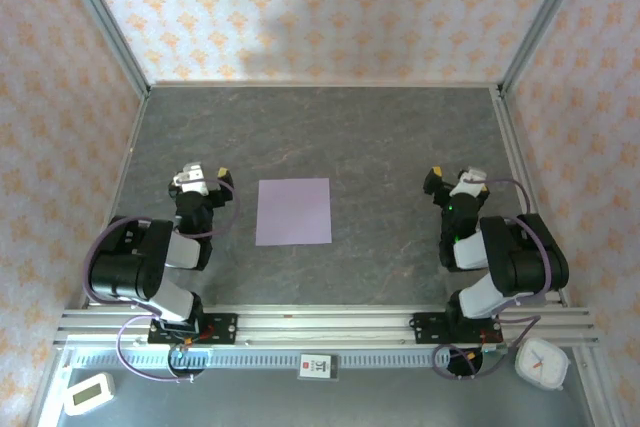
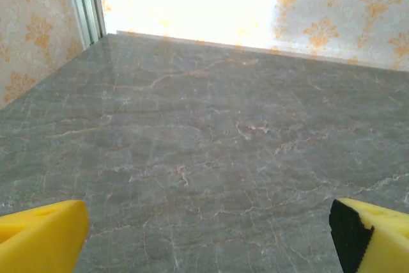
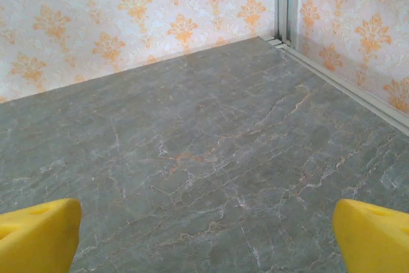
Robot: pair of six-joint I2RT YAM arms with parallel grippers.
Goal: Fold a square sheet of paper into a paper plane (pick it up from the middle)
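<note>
Both the left pincer (image 2: 209, 244) and right pincer (image 3: 208, 238) are wide apart, empty. Lilac paper (image 1: 293, 211) just lies flat on the table (image 1: 385, 142) between them.

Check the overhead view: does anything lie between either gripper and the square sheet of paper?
Nothing visible does. The square sheet of paper lies flat between the left gripper and right gripper, both open, with only table on each side.

square sheet of paper (image 1: 293, 211) flat, unfolded, between arms
</note>
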